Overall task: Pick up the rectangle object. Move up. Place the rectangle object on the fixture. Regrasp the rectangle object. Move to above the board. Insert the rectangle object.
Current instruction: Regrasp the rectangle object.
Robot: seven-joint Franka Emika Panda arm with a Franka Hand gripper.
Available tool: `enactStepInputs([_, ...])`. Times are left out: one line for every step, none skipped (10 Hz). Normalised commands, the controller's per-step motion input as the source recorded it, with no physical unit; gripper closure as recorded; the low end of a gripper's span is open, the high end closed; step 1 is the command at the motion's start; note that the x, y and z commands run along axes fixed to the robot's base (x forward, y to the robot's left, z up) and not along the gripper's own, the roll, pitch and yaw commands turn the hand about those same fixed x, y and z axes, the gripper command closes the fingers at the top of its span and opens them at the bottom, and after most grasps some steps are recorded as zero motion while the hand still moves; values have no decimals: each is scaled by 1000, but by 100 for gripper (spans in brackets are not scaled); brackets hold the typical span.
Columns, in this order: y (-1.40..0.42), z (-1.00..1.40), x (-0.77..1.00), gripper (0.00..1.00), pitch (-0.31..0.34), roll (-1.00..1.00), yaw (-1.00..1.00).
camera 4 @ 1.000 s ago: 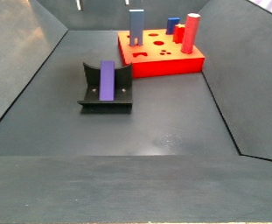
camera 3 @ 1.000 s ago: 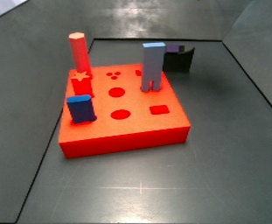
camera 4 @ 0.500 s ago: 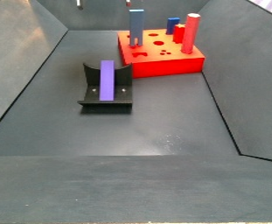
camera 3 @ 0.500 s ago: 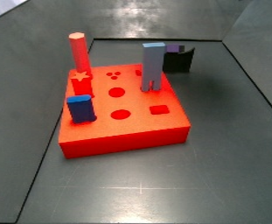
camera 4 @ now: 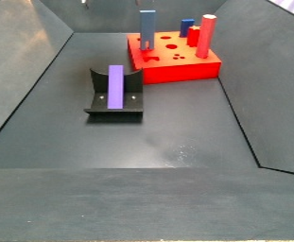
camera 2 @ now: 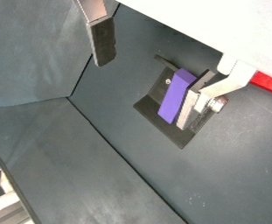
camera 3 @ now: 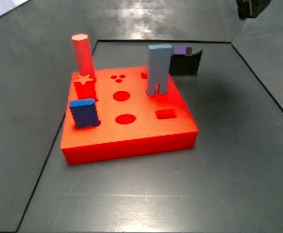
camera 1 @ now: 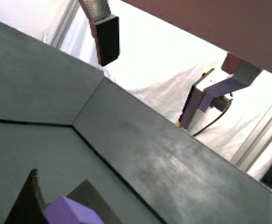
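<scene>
- Rectangle object (camera 4: 115, 87) rests along the fixture (camera 4: 95, 95), staged for a regrasp.
- Gripper (camera 2: 162, 57) high above it, fingers (camera 2: 101, 41) wide apart, empty.
- Board (camera 4: 184, 64) close by, rectangular hole (camera 3: 166, 115) free.

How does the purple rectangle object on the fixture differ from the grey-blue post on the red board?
The rectangle object is purple and lies leaning in the black fixture; the grey-blue post stands upright on the board. The rectangle object is one colour; the post has a lighter top. Both are elongated blocks. The gripper, open, holds neither; it is above the fixture.
</scene>
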Motion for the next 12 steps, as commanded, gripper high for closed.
enactStepInputs([77, -1000, 31, 0, 5, 172, 191])
enactStepInputs([76, -1000, 33, 0, -27, 151, 190])
enactStepInputs([69, -1000, 44, 0, -62, 129, 162])
enactStepInputs([62, -1000, 54, 0, -99, 94, 122])
enactStepInputs([61, -1000, 62, 0, -119, 74, 92])
enactStepInputs([58, -1000, 67, 0, -125, 70, 58])
enactStepInputs([52, -1000, 75, 0, -128, 69, 29])
enactStepInputs([50, -1000, 81, 0, -119, 73, 2])
enactStepInputs([46, -1000, 92, 0, -99, 68, -23])
enactStepInputs([40, -1000, 101, 0, -81, 64, -38])
enactStepInputs([30, -909, 99, 0, -59, 65, -45])
enactStepInputs([17, -706, 81, 0, -36, 65, -41])
